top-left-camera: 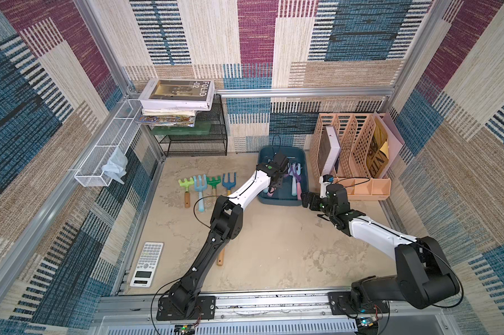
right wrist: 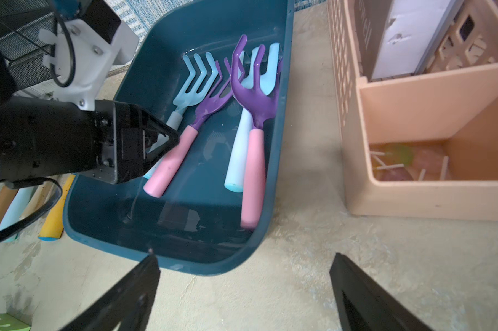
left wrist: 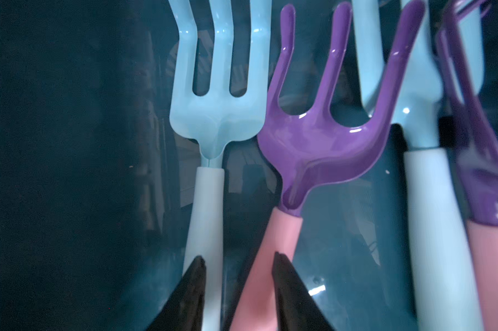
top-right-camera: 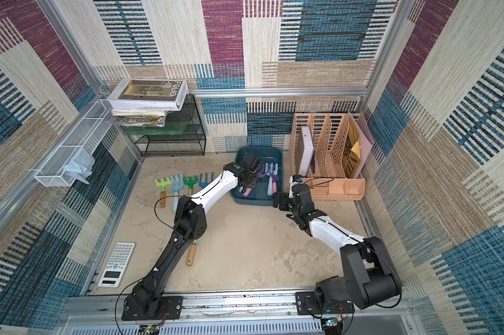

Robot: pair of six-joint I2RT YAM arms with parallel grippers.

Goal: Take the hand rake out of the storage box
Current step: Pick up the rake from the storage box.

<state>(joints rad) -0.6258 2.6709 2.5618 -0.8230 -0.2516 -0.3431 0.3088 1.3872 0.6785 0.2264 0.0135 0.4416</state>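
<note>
Left pincer (left wrist: 238,258) straddles the purple hand rake (left wrist: 322,143) at its handle.

The beige desk (top-left-camera: 274,246) bears the storage box (top-left-camera: 279,201), peach file organizer (top-left-camera: 366,188) and mesh shelf (top-left-camera: 198,145). Four hand rakes (top-left-camera: 200,185) and a calculator (top-left-camera: 146,264) lie there.

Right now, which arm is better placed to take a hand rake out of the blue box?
Left. The left claw is down inside the box, with the pink handle of the purple rake between its fingers. The right claw hangs open outside the box, above the table.
</note>
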